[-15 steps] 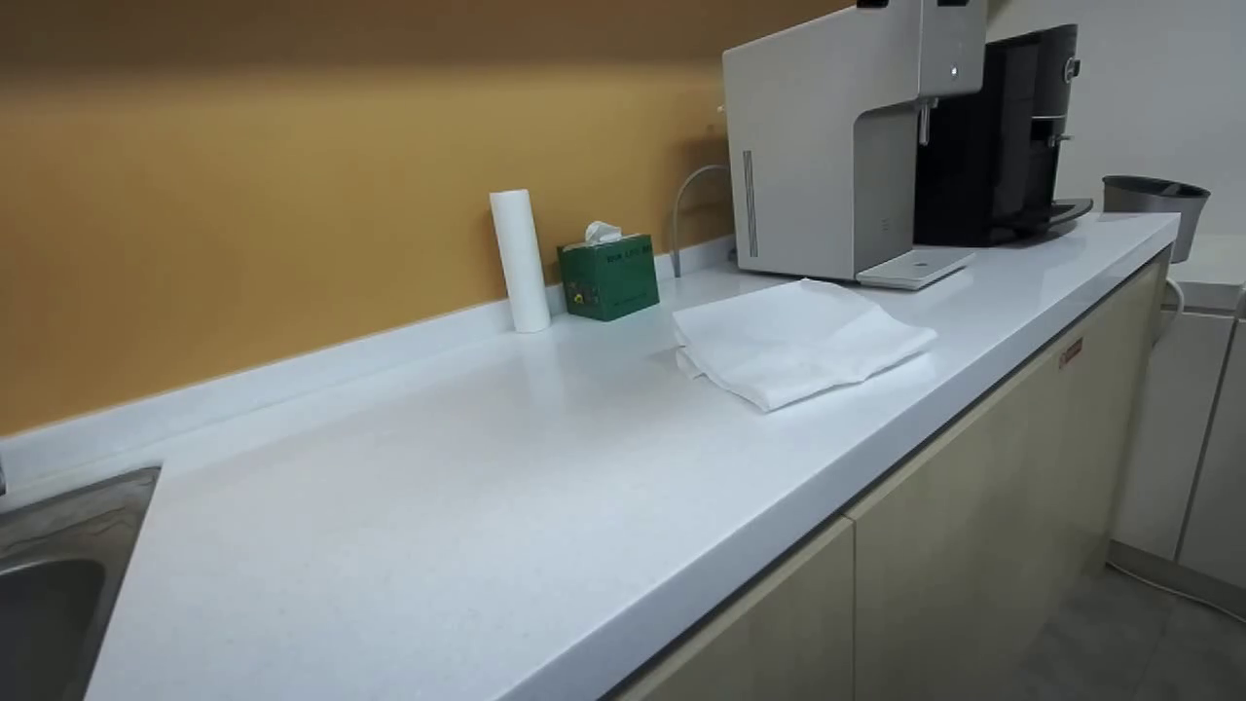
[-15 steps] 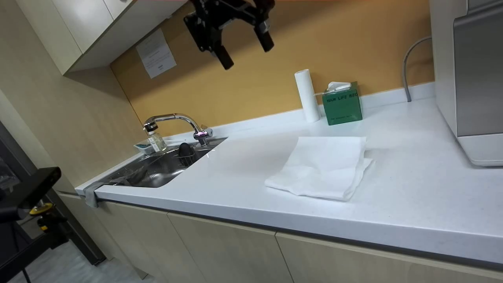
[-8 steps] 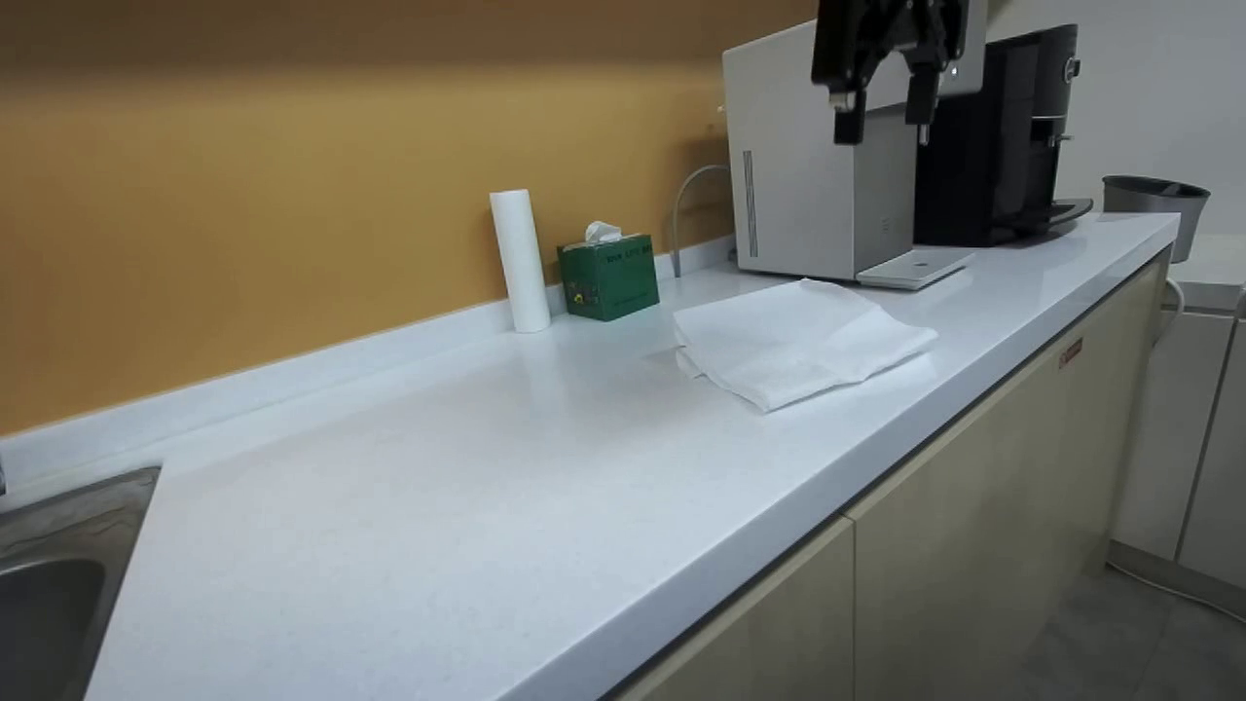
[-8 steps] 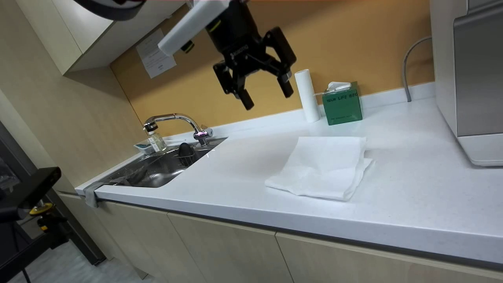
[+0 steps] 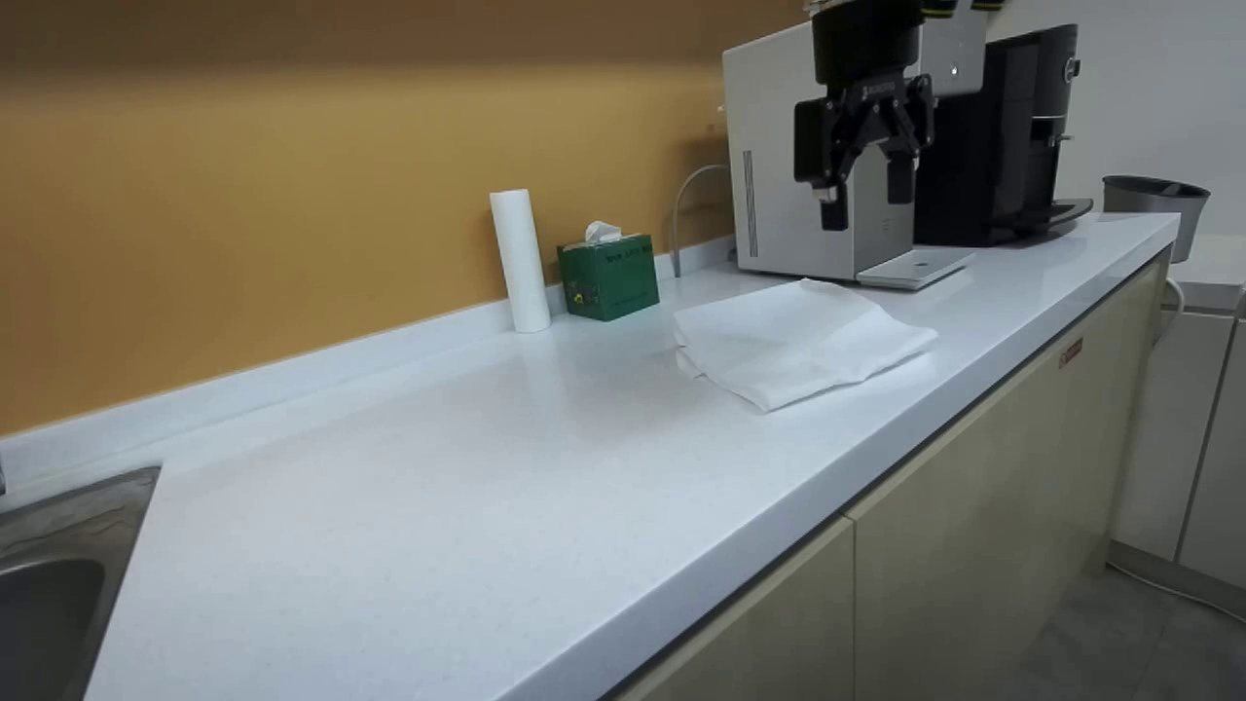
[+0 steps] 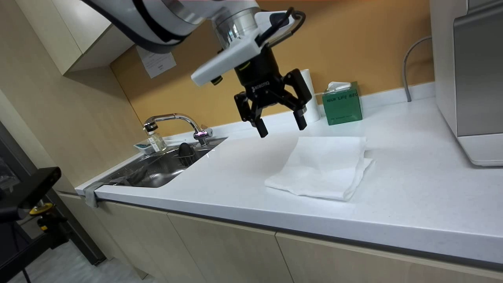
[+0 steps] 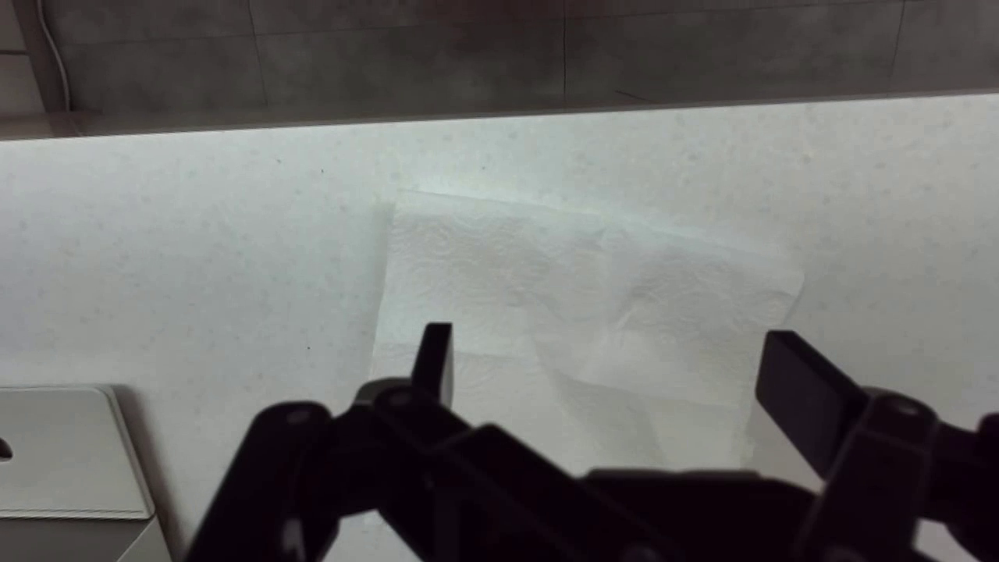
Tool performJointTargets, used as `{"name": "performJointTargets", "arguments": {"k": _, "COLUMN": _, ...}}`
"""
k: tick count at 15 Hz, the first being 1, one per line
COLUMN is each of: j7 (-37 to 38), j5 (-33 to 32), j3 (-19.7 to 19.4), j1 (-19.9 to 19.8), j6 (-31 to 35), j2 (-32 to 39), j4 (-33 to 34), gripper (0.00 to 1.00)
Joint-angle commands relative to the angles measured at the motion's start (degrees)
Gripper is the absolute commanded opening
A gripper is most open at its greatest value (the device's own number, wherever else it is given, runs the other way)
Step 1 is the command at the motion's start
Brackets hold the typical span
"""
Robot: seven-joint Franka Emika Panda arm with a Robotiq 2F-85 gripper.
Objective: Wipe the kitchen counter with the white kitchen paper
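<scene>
Beneath me runs the kitchen counter [image 5: 419, 506], glossy white and smooth, faintly flecked in the wrist view, its squared front edge topping beige cabinet fronts [image 6: 220, 239]. A matte ochre wall [image 5: 292, 195] rises behind the low upstand [image 5: 292, 382], where a slim white paper roll [image 5: 521, 261] stands upright just beside a boxy green tissue box [image 5: 608, 280]. Dull steel lines the sink [image 5: 88, 511] at one end; further along stands a pale, slab-sided machine [image 5: 798, 175] with a thin, flat tray [image 5: 915, 270] at its foot.

The white kitchen paper [image 6: 320, 169] lies on the counter near that tray, closer to the front edge than the tissue box is. It is thin, soft-looking, folded into a rough square and rumpled with shallow creases and a rippled emboss, its layers out of line along one side. Part of it is hidden in the dim wrist view, so I cannot be sure how many layers there are.

My arm [image 6: 177, 19], white with a bright metal collar [image 6: 237, 25], reaches in from above, and my gripper [image 6: 281, 127] hangs over the paper, apart from it and pointing down. It is released, both fingers [image 7: 808, 398] spread wide.
</scene>
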Motion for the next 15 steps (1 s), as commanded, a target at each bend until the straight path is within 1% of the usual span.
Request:
{"name": "performJointTargets", "arguments": {"k": 1, "j7": 0.0, "j5": 0.0, "j3": -0.9, "j1": 0.9, "j6": -0.2, "j2": 0.5, "j4": 0.5, "gripper": 1.0}}
{"name": "performJointTargets", "arguments": {"k": 3, "j7": 0.0, "j5": 0.0, "j3": -0.9, "j1": 0.9, "j6": -0.2, "j2": 0.7, "j4": 0.9, "gripper": 1.0}}
{"name": "performJointTargets", "arguments": {"k": 4, "j7": 2.8, "j5": -1.6, "j3": -1.1, "j1": 0.6, "j6": 1.4, "j2": 1.6, "j4": 1.1, "gripper": 1.0}}
{"name": "performJointTargets", "arguments": {"k": 8, "j7": 5.8, "j5": -1.9, "j3": -2.3, "j1": 0.3, "j6": 7.3, "j2": 8.3, "j4": 3.1, "gripper": 1.0}}
{"name": "performJointTargets", "arguments": {"k": 10, "j7": 4.8, "j5": -0.3, "j3": -3.0, "j1": 0.4, "j6": 9.6, "j2": 12.3, "j4": 4.5, "gripper": 1.0}}
{"name": "performJointTargets", "arguments": {"k": 15, "j7": 4.6, "j5": 0.8, "j3": -3.9, "j1": 1.3, "j6": 13.6, "j2": 21.1, "j4": 8.8, "gripper": 1.0}}
